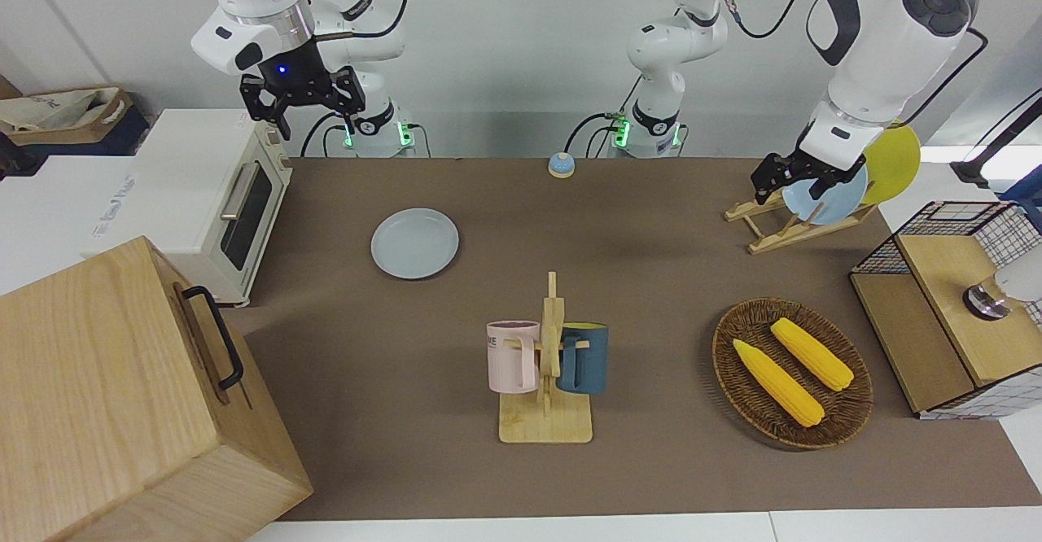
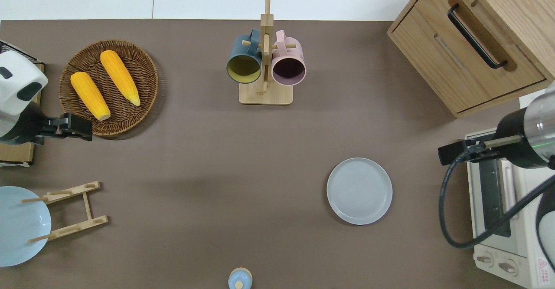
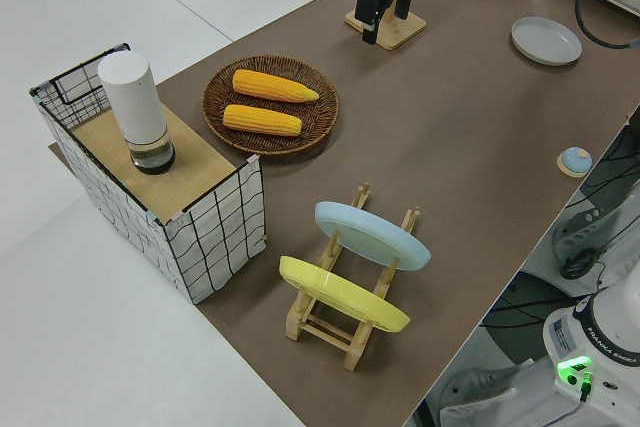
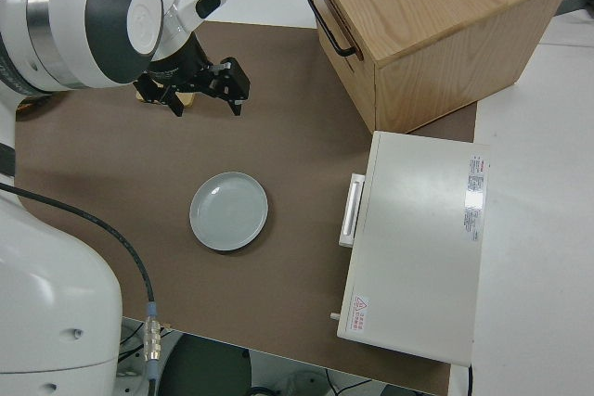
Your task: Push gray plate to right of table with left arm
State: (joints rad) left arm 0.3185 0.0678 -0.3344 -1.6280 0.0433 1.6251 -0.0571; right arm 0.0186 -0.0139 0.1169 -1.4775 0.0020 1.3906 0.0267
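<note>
The gray plate (image 2: 359,191) lies flat on the surface (image 2: 217,159) toward the right arm's end, beside the oven (image 2: 498,219). The left claw (image 2: 80,127) hangs empty over the basket's (image 2: 143,63) edge, opening unclear; the right arm is parked.

A round pale gray plate (image 4: 229,211) with a shallow raised rim is lying flat on the matte brown table (image 4: 297,146), with bare tabletop all around it. A white toaster oven (image 4: 415,244) with a pale handle on its front is sitting near the plate, at the table's end. A large light wooden cabinet (image 4: 436,30) with a black handle is standing just beside the oven, farther from the robots. The black right gripper (image 4: 206,101), on a white arm, is hanging above the tabletop with its fingers spread apart, holding nothing.
</note>
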